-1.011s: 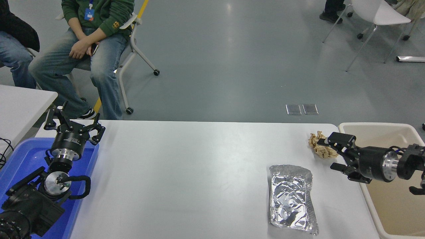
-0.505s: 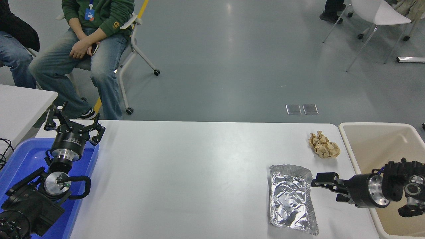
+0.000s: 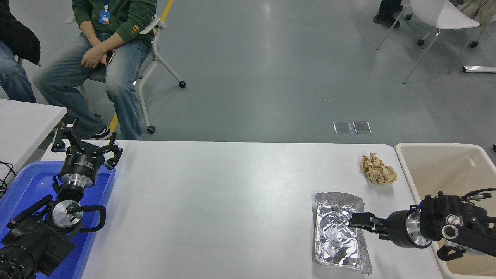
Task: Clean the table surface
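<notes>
The table surface (image 3: 217, 201) is a wide white top. On its right part lies a crumpled sheet of silver foil (image 3: 337, 236), and farther back a ball of crumpled brown paper (image 3: 378, 170). My right gripper (image 3: 363, 228) reaches in low from the right edge, its fingers open at the foil's right edge, one fingertip (image 3: 354, 220) over the foil. My left gripper (image 3: 83, 145) is parked open at the lower left.
A beige bin (image 3: 441, 149) stands off the table's right end, under my right arm. A blue tray (image 3: 27, 182) lies under the left arm, beside a smaller white table (image 3: 23, 120). Two people sit on chairs (image 3: 155, 50) beyond the far left edge.
My right gripper has left the brown paper ball, swung toward the near edge and dropped low, then moved left onto the foil's right edge. The paper ball and foil stay put.
</notes>
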Robot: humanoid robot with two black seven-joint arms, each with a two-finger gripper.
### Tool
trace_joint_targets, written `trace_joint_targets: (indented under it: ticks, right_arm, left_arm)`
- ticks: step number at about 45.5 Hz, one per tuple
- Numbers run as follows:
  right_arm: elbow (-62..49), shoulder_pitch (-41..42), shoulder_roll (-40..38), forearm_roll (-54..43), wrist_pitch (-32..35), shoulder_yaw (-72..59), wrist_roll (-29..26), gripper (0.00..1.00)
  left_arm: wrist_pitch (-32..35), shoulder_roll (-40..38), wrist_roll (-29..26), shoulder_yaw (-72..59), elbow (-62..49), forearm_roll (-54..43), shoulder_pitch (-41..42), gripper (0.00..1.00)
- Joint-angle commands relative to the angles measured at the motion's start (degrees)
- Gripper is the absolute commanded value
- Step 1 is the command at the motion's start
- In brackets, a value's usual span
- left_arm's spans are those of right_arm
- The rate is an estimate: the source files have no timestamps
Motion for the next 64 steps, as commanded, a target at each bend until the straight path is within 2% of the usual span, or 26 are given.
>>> trace_joint_targets:
  ticks: [1,16,18,21,27,29,32,37,42,47,54,55,64]
  right_arm:
    - [-3.8,0.7,2.1,-4.0,-0.3,-2.5,0.0,0.99]
    - [-9.9,0.7,8.6,-4.1,-0.3,-2.5,0.4,0.97]
    - [-10.6,0.7,9.5,-4.1,-0.3,-2.5,0.4,0.94]
    - [-11.2,0.7,10.6,-4.2,-0.3,-2.6,0.6,0.87]
    - [-11.2,1.3,10.7,-4.2,-0.3,-3.4,1.1,0.80]
    - [-11.2,2.3,10.8,-4.1,-0.3,-4.6,1.9,0.71]
    - [-11.3,3.0,10.7,-3.6,-0.3,-5.6,2.1,0.53]
    - [-11.2,3.7,10.2,-3.4,-0.2,-6.1,2.1,0.44]
    - [-11.2,3.6,10.1,-3.5,-0.3,-6.2,2.1,0.25]
    - [-11.2,3.7,9.4,-3.5,-0.3,-6.1,2.4,0.13]
    - [-11.1,3.8,8.4,-3.8,-0.2,-6.1,3.0,0.05]
    - [-11.0,3.8,8.1,-3.9,-0.1,-6.1,3.0,0.01]
    - [-10.5,3.8,7.3,-4.2,0.2,-6.2,2.7,0.00]
  left_arm:
    - [0.0,0.0,0.0,0.0,0.0,0.0,0.0,1.00]
    - [0.0,0.0,0.0,0.0,0.0,0.0,-0.1,1.00]
    - [0.0,0.0,0.0,0.0,0.0,0.0,-0.1,1.00]
    - [0.0,0.0,0.0,0.0,0.0,0.0,0.0,1.00]
    - [0.0,0.0,0.0,0.0,0.0,0.0,0.0,1.00]
    - [0.0,0.0,0.0,0.0,0.0,0.0,0.0,1.00]
    - [0.0,0.0,0.0,0.0,0.0,0.0,-0.1,1.00]
    - [0.0,0.0,0.0,0.0,0.0,0.0,0.0,1.00]
    - [0.0,0.0,0.0,0.0,0.0,0.0,0.0,1.00]
    - [0.0,0.0,0.0,0.0,0.0,0.0,0.0,1.00]
    - [0.0,0.1,0.0,0.0,0.0,0.0,0.0,1.00]
    - [0.0,0.0,0.0,0.0,0.0,0.0,0.0,1.00]
    - [0.0,0.0,0.0,0.0,0.0,0.0,0.0,1.00]
